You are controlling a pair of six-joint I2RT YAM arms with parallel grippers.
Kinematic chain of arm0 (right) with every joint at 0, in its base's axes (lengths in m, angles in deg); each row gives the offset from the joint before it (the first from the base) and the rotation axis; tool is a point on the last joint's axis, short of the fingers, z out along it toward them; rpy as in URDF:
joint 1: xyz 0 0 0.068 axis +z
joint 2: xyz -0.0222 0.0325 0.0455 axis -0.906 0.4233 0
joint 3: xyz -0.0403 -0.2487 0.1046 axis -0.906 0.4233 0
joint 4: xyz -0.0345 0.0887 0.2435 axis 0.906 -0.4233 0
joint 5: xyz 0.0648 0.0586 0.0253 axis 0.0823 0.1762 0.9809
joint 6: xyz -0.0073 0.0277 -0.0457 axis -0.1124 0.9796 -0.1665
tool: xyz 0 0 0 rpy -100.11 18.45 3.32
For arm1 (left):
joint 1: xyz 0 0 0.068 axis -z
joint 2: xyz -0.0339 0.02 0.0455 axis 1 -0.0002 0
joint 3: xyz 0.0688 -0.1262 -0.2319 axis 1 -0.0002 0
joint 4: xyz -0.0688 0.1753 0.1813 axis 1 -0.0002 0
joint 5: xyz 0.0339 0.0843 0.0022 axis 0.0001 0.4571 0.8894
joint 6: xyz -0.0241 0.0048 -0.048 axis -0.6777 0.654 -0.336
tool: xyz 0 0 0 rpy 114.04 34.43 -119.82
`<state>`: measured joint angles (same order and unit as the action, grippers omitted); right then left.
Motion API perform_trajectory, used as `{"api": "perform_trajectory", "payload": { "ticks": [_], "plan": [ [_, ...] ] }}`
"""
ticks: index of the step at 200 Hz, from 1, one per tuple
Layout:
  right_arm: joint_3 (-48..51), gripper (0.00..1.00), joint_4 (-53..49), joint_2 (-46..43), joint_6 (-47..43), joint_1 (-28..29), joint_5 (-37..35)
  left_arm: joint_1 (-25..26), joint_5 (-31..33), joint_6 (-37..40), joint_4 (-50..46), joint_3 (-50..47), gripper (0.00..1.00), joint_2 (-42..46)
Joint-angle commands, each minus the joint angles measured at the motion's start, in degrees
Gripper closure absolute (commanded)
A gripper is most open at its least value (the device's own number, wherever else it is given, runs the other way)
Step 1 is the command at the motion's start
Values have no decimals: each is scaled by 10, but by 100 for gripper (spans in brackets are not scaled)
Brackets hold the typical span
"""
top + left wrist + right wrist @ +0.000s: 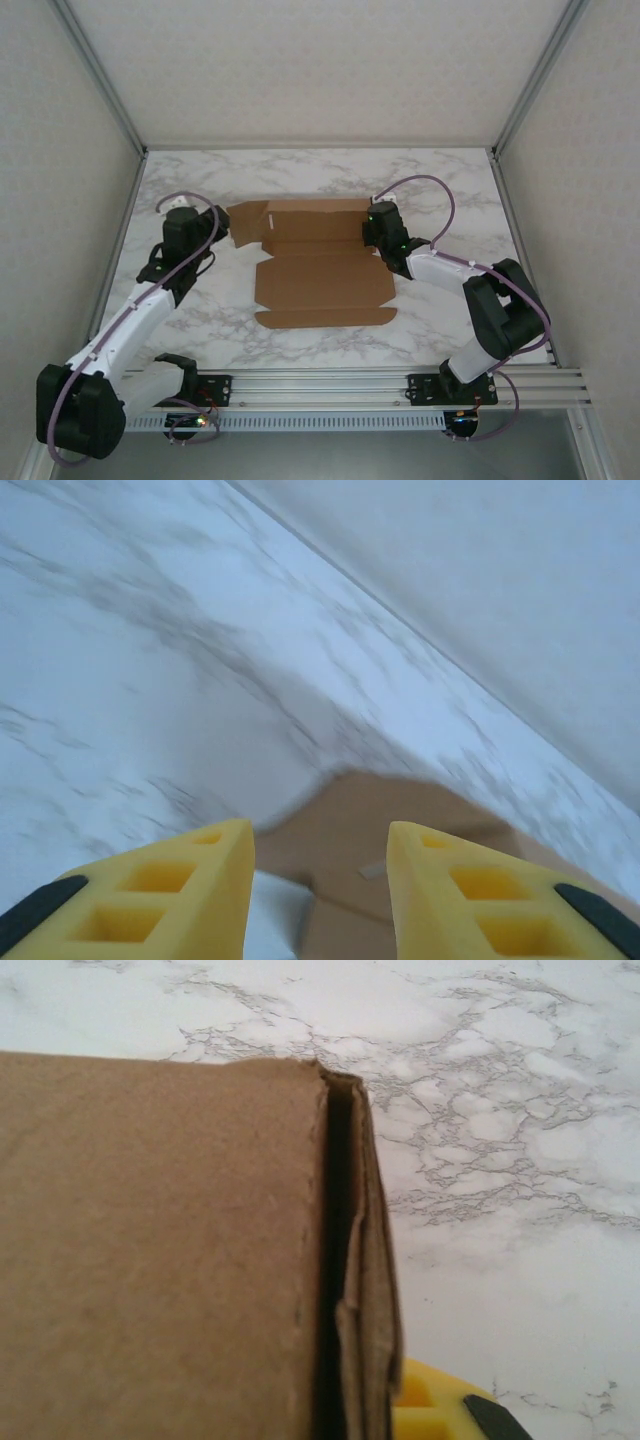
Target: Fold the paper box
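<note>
Plain brown cardboard box blank (pixel 320 285) lying mid-way across white marble surface (pixel 450 185), mostly flat. Far panel's long axis running left to right, a side flap at each end.

Right hand (pixel 374 232) at far right corner of blank, pressed nearly together, apparently pinching raised right side flap. Right wrist view: doubled cardboard edge (pixel 350 1260) standing up, yellow fingertip (pixel 425 1405) just beneath it.

Left hand (pixel 214 238) at far left, just beside left side flap (pixel 243 222). Yellow fingers (pixel 160 890) part-spread, nothing between them, brown flap edge straight ahead and slightly lower. Contact: cannot tell, looks apart.

Key relation: left side flap lying just right of left hand, toward centre, well apart from right hand.

Judged step: raising far-panel side flaps, right one up, left one low. Next move likely a short reach rightward onto flap edge. Risk: thin edge slipping under fingers.
</note>
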<state>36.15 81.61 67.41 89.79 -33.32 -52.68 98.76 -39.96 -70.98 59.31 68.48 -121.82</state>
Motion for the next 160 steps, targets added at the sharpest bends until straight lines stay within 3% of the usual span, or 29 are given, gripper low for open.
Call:
{"api": "perform_trajectory", "payload": {
  "ticks": [1,34,62,105,160],
  "plan": [
    [19,100,-40,9,-4,-4,23,-39,64,-5,-7,9,59,-58],
    [23,100,-39,9,0,-4,30,-81,6,37,50,47,60,-183],
    [20,100,-38,13,5,-4,34,-83,-70,58,96,59,61,-242],
    [22,100,-35,15,8,-4,36,-65,-165,79,156,35,60,-253],
    [20,100,-35,16,9,-4,37,1,-188,122,191,10,60,-239]
  ]
}}
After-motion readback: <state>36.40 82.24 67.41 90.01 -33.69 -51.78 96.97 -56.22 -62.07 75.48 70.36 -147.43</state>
